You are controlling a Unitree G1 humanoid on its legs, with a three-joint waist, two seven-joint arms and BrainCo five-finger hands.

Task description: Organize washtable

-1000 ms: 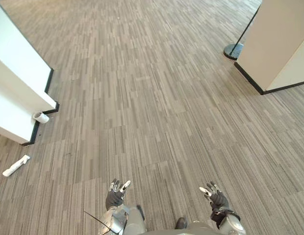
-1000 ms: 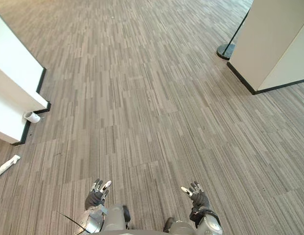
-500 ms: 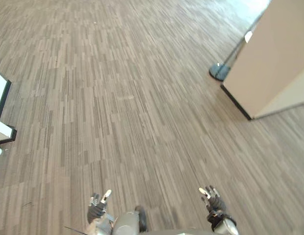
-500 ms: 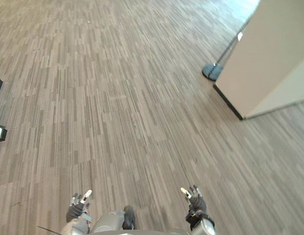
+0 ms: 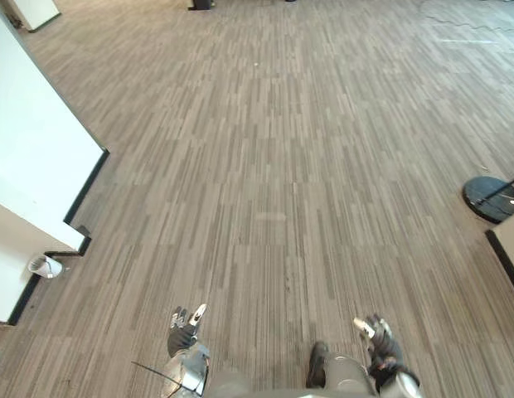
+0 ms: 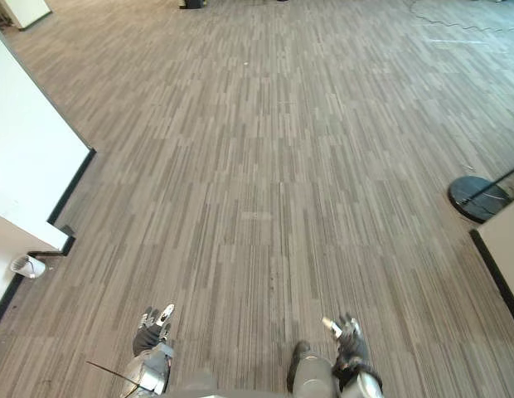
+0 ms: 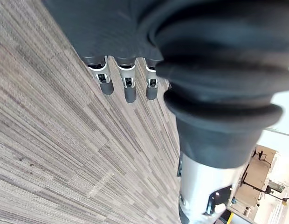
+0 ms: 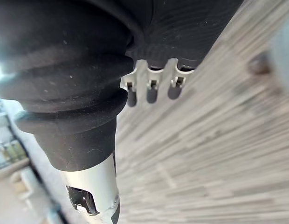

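My left hand (image 5: 183,326) hangs low at the bottom of the left eye view, open and holding nothing; its fingers (image 7: 127,86) point straight out over the grey striped carpet. My right hand (image 5: 379,340) is low on the other side, also open and empty, with its fingers (image 8: 152,89) relaxed above the floor. A small white cup (image 5: 45,266) lies on its side on the carpet at the foot of a white panel, far to the left of my left hand.
A white panel with a black base strip (image 5: 31,157) stands along the left. A round black stand base (image 5: 492,199) sits at the right, with a beige panel's corner (image 6: 501,249) just in front of it. Open carpet stretches ahead.
The camera has swung, so the whole picture shifted: the beige panel slid out to the right edge and the white panel and cup came back at the left. Both hands stay low and open.
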